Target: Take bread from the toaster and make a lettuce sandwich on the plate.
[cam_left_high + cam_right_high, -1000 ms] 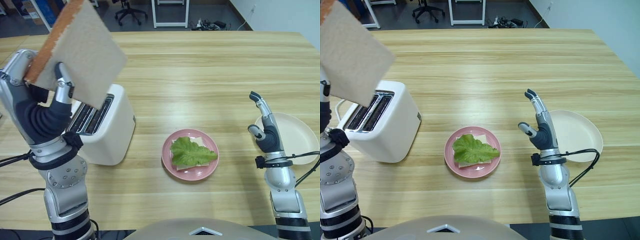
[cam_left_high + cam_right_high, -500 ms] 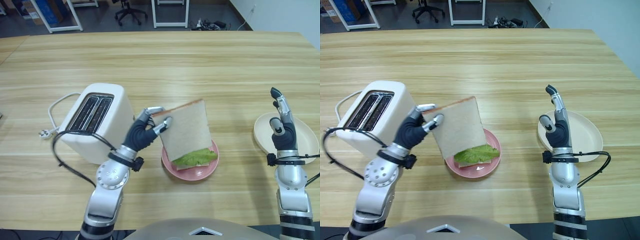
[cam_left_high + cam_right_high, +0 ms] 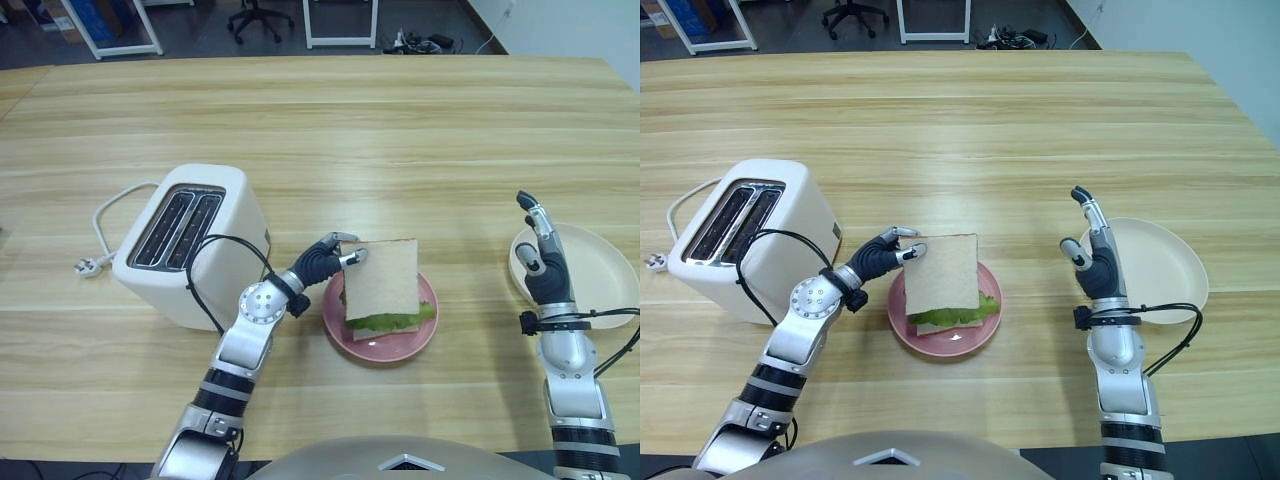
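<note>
Sandwich nearly done — top slice (image 3: pixel 380 277) is held above lettuce (image 3: pixel 388 322) on the plate (image 3: pixel 385 349), just right of the left hand (image 3: pixel 322 263) pinching its corner; only lowering and release remain — right hand (image 3: pixel 543 266) open, empty.

My two head eyes look down and forward, close over the pale wooden table (image 3: pixel 400 130); both centre the round pink plate (image 3: pixel 386 350).

Toaster (image 3: pixel 190 245) is sitting toward the table's (image 3: pixel 400 130) left edge. Plate (image 3: pixel 384 350) is lying right of it near the front edge, carrying lettuce (image 3: pixel 395 321) on a bread slice (image 3: pixel 380 278), with the top slice held above. Left hand (image 3: pixel 325 262) is sitting between toaster and plate, touching the top slice's rear-left corner; right hand (image 3: pixel 545 270) is standing beside a second plate (image 3: pixel 600 280) by the right edge.
</note>
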You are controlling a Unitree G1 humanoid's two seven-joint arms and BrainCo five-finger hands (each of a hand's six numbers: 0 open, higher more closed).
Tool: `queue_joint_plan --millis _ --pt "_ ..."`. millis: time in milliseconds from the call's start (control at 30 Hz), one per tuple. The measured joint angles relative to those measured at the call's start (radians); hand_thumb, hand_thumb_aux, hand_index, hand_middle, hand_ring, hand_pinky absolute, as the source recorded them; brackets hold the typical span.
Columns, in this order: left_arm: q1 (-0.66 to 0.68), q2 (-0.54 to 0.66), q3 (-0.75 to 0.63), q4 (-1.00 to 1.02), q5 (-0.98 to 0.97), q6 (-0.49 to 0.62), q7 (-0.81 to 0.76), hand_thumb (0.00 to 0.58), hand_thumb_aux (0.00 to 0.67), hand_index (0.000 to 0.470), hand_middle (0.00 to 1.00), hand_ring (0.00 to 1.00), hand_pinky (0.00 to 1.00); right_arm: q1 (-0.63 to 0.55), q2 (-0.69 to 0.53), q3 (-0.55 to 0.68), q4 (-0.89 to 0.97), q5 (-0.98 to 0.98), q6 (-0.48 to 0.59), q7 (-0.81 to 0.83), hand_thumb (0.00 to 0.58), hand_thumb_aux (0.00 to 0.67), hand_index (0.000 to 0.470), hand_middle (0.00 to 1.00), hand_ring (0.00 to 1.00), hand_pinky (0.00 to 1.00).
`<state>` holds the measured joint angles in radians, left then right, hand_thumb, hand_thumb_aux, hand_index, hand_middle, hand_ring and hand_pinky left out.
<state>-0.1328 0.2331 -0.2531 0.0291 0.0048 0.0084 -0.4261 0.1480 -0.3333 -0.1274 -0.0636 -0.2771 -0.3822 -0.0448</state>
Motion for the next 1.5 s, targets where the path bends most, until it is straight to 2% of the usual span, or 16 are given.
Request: queue_joint_plan --millis 267,400,600,667,833,1033,1067,1100,1200,1333,1500 --pt "0.013 -0.028 -0.043 0.089 0.077 -0.019 0.046 0.58 0.67 0.47 1.0 1.0 1.0 -0.002 -0.004 0.018 0.03 -0.056 -0.021 -0.018 0.0 0.0 0.0 0.0 0.0 0.0" --pt "-0.003 -0.033 -0.052 0.136 0.134 -0.06 0.089 0.58 0.67 0.47 1.0 1.0 1.0 -0.001 -0.027 0.061 0.03 -0.139 -0.066 -0.03 0.0 0.0 0.0 0.0 0.0 0.0" --pt "-0.012 -0.021 -0.052 0.16 0.175 -0.089 0.105 0.58 0.67 0.47 1.0 1.0 1.0 0.041 -0.139 0.234 -0.027 -0.53 -0.231 -0.098 0.0 0.0 0.0 0.0 0.0 0.0" --pt "-0.014 -0.02 -0.052 0.167 0.181 -0.095 0.11 0.58 0.67 0.47 1.0 1.0 1.0 0.046 -0.172 0.295 -0.038 -0.666 -0.252 -0.129 0.0 0.0 0.0 0.0 0.0 0.0" --pt "-0.019 -0.019 -0.049 0.177 0.191 -0.097 0.116 0.58 0.67 0.47 1.0 1.0 1.0 -0.023 -0.205 0.43 0.088 -0.857 -0.237 -0.243 0.0 0.0 0.0 0.0 0.0 0.0" --pt "-0.015 -0.001 -0.042 0.179 0.209 -0.084 0.13 0.58 0.67 0.47 1.0 1.0 1.0 -0.112 -0.223 0.541 0.18 -0.921 -0.174 -0.319 0.0 0.0 0.0 0.0 0.0 0.0" --pt "-0.013 0.003 -0.043 0.177 0.212 -0.084 0.133 0.268 0.179 0.125 0.0 0.0 0.0 -0.119 -0.227 0.557 0.18 -0.922 -0.161 -0.319 0.0 0.0 0.0 0.0 0.0 0.0" --pt "-0.012 0.007 -0.047 0.174 0.231 -0.084 0.142 0.0 0.0 0.0 0.0 0.0 0.0 -0.125 -0.231 0.57 0.181 -0.922 -0.149 -0.319 0.0 0.0 0.0 0.0 0.0 0.0" --pt "-0.008 0.022 -0.077 0.159 0.361 -0.088 0.235 0.0 0.0 0.0 0.0 0.0 0.0 -0.143 -0.24 0.606 0.191 -0.922 -0.119 -0.318 0.0 0.0 0.0 0.0 0.0 0.0" --pt "0.003 0.09 -0.141 0.107 0.714 -0.074 0.481 0.0 0.0 0.0 0.0 0.0 0.0 -0.161 -0.245 0.652 0.199 -0.918 -0.086 -0.31 0.0 0.0 0.0 0.0 0.0 0.0" --pt "-0.021 0.16 -0.149 -0.031 1.063 -0.03 0.806 0.0 0.0 0.0 0.0 0.0 0.0 -0.17 -0.25 0.679 0.204 -0.897 -0.063 -0.309 0.0 0.0 0.0 0.0 0.0 0.0"
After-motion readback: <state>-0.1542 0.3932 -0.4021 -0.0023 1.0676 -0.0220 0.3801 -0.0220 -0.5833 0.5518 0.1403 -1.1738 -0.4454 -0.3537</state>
